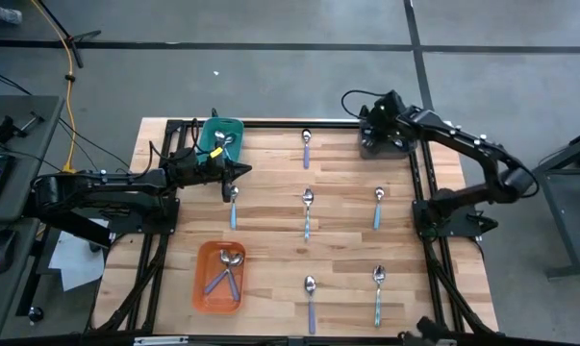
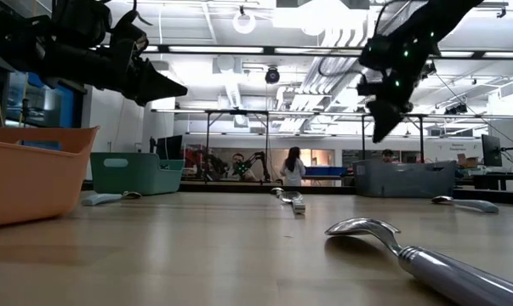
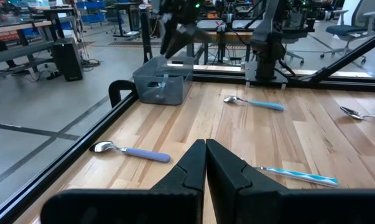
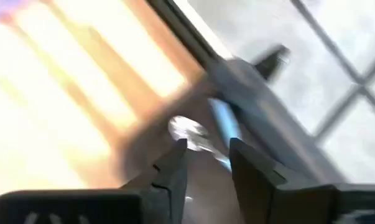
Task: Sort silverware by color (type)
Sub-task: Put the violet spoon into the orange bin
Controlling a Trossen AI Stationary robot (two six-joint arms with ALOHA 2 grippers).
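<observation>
My left gripper hovers shut and empty beside the teal bin, above the bowl end of a light blue spoon; its closed fingers point across the table. My right gripper hangs open over the grey bin, fingers apart. Below them, blurred, a light blue spoon lies in the bin. Loose spoons rest flat on the table: purple ones, a blue one, a pale one and one in the middle.
The orange bin near the near-left corner holds purple spoons. The teal bin holds a spoon too. A black frame rail runs round the table. A person stands far off in the room behind.
</observation>
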